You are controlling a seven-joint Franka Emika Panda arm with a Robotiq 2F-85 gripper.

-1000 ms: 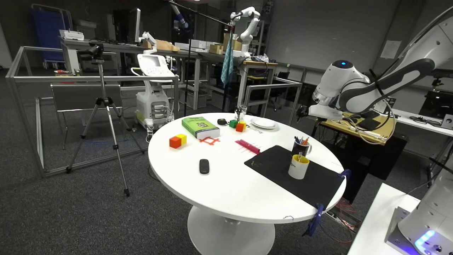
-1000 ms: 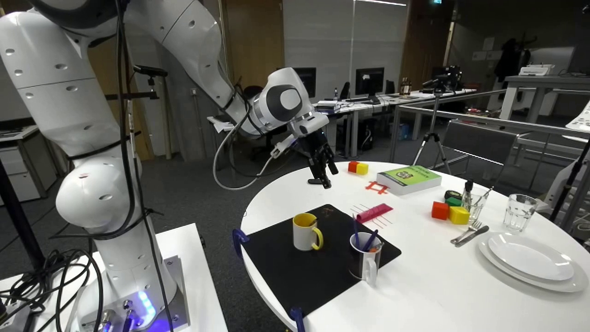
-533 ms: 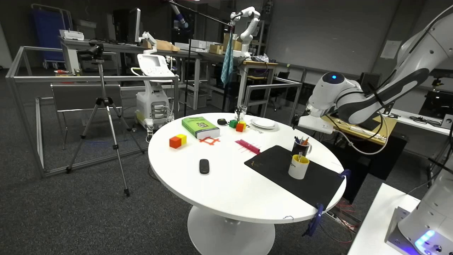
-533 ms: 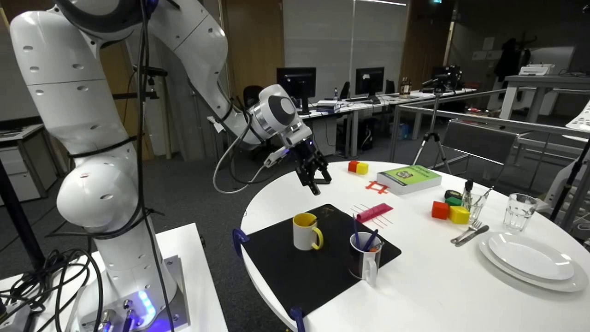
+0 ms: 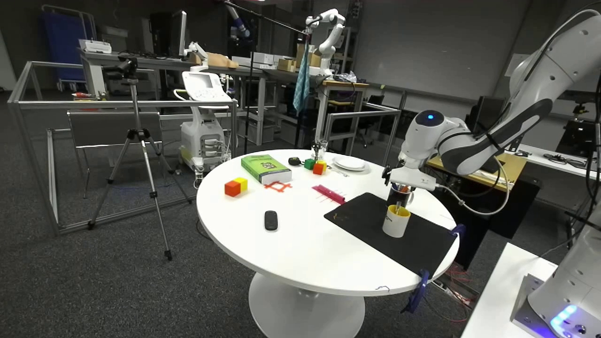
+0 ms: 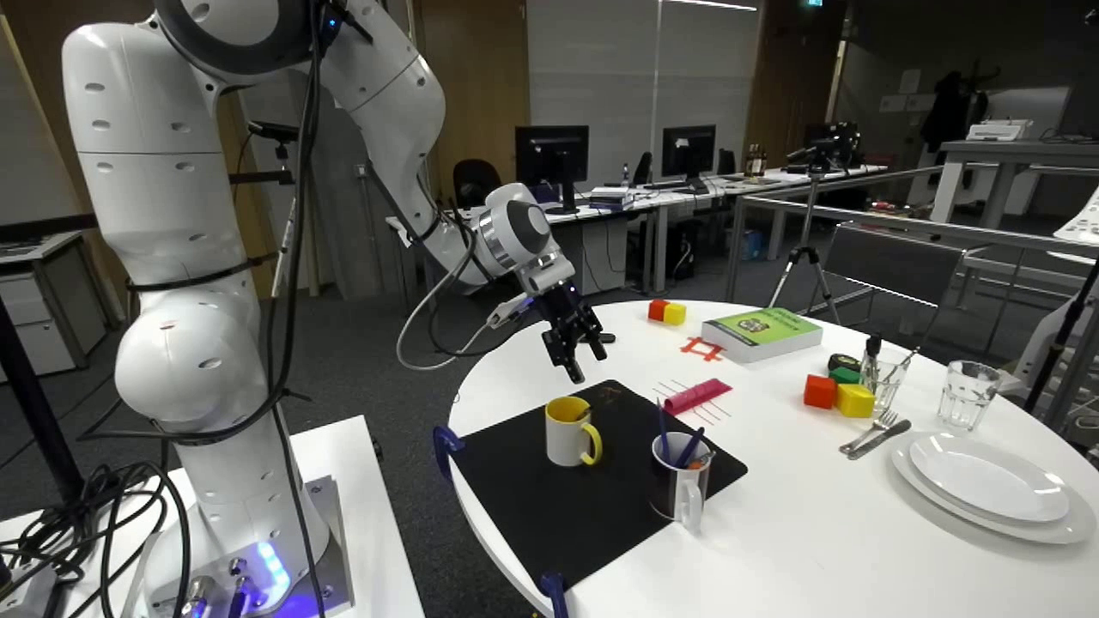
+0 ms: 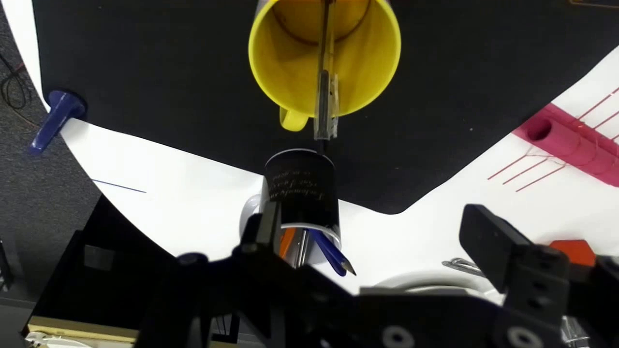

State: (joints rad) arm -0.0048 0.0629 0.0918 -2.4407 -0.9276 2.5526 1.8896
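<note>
My gripper [image 7: 372,217] stands open above the table, holding nothing; in both exterior views, its fingertips [image 6: 573,374] hang in the air. Closest below are two mugs on a black mat [image 6: 532,515]. The white mug with yellow inside [image 6: 562,442] has a clear pen in it and a yellow handle; its yellow interior [image 7: 367,72] fills the top of the wrist view. A dark mug [image 7: 304,193] with a white handle holds blue pencils [image 7: 331,253], something orange and a metal piece. In the wrist view one finger overlaps this mug's edge; I see no contact.
On the round white table [image 5: 300,253] lie a pink roll [image 6: 697,396], a green book [image 6: 760,330], coloured cubes [image 6: 820,391], white plates [image 6: 1056,524], a fork and knife [image 6: 880,438], glasses [image 6: 968,395] and a dark flat object [image 5: 271,220]. Blue clamps [image 6: 554,592] grip the mat's edge.
The arm has come down and out away from its base, bringing the open gripper lower and nearer the mat and mugs. Things on the table have not moved.
</note>
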